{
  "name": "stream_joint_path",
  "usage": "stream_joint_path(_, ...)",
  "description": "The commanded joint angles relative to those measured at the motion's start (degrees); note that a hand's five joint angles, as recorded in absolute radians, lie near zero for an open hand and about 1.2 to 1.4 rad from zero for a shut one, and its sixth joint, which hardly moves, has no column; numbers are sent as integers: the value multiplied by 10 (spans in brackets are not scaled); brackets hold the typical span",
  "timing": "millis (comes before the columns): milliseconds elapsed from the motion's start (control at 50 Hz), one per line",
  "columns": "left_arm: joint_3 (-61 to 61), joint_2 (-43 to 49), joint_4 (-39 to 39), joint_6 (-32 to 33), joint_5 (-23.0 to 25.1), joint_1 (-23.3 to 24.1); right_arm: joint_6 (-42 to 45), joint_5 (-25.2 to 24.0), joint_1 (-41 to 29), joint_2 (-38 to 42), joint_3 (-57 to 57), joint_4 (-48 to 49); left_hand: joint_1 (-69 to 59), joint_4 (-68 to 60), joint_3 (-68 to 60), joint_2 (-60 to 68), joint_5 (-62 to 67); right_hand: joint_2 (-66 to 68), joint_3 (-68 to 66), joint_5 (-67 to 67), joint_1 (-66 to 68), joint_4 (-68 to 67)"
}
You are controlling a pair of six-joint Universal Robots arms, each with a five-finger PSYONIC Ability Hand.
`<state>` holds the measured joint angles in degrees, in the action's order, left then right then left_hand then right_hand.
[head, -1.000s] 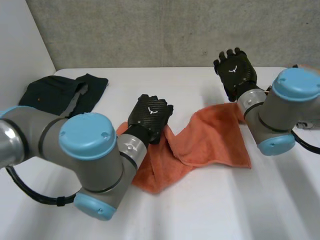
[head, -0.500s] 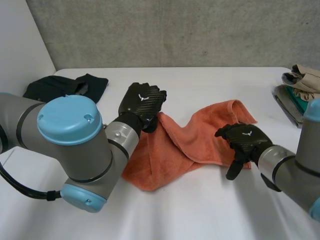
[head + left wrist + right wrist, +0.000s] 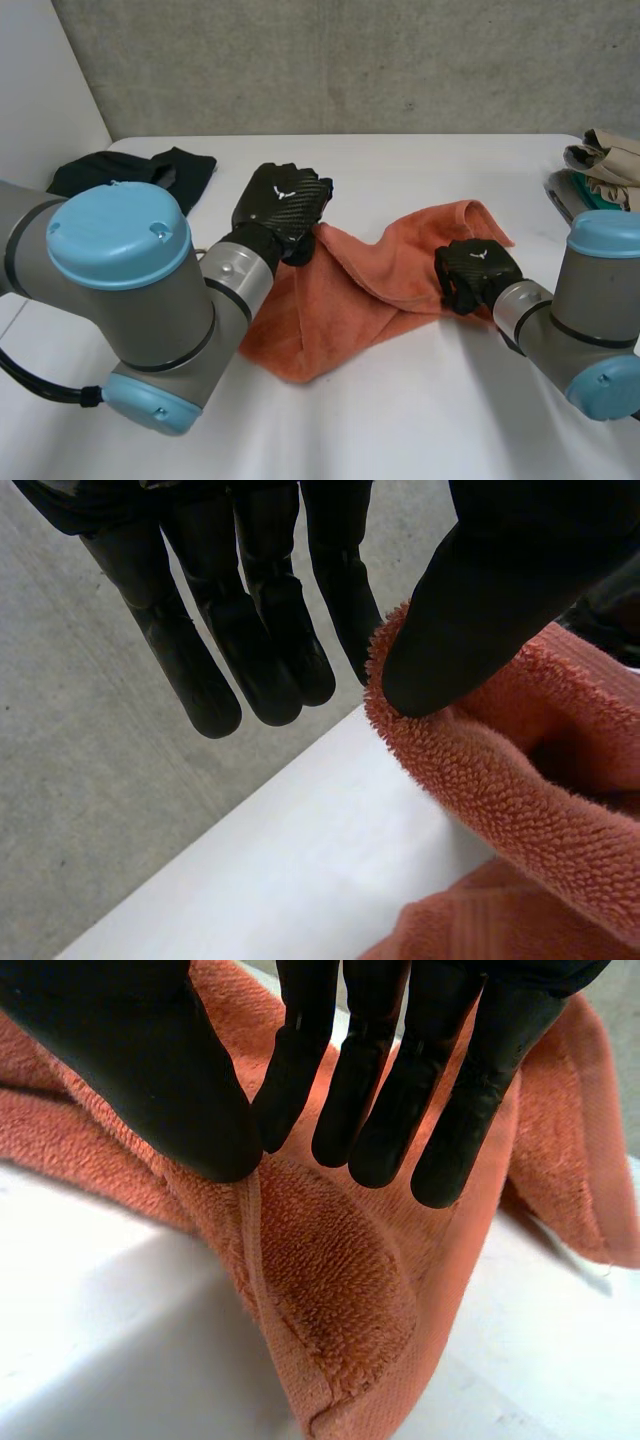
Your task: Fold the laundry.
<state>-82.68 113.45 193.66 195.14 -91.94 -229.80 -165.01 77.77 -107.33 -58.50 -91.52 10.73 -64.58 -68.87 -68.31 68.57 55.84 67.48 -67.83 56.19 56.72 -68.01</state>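
Towel point(image 3: 370, 270) on table point(image 3: 400, 420) centre, garment point(image 3: 150, 170) back left, stack point(image 3: 600, 170) right

Bare counter point(image 3: 400, 430) lies open along the near edge, between the bulky left arm point(image 3: 130, 290) and the right arm point(image 3: 585, 330), and again behind the rumpled orange towel point(image 3: 370, 290) occupying the middle. A dark garment point(image 3: 130, 175) blocks the far left corner, and a folded stack point(image 3: 600, 170) crowds the right edge.

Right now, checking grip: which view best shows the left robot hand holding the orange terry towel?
Left wrist view: the left robot hand pinches the orange terry towel under its thumb. Head view: that hand's back. Right wrist view: the right robot hand instead.
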Motion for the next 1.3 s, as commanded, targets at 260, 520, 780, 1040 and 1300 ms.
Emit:
stream_joint_path(260, -18, -28, -35, -22, 4, 14, 94, -9, 21, -112, -39, -74, -154, -111, -117, 114, 142, -390, 394, -377, -282, 395)
stream_joint_path(520, 74, 20, -39, -20, -1, 6, -93, -12, 15, -127, -98, -61, -154, -111, -117, 114, 142, -575, 578, -562, -467, 580)
stream_joint_path(780, 108, 19, -40, -25, -2, 4, -190, 30, -76, -79, -96, 60, -154, -111, -117, 114, 142, -575, 578, -562, -467, 580)
stream_joint_path(1040, 103, 7, -43, -71, -5, -12, -152, 157, -97, 23, 0, 109, -154, -111, -117, 114, 142, -249, 252, -236, -141, 254)
stream_joint_path(1300, 10, -40, -62, -76, -3, -4, -38, 89, -2, -54, -4, 88, -154, -111, -117, 114, 142, 125, -122, 138, 233, -120)
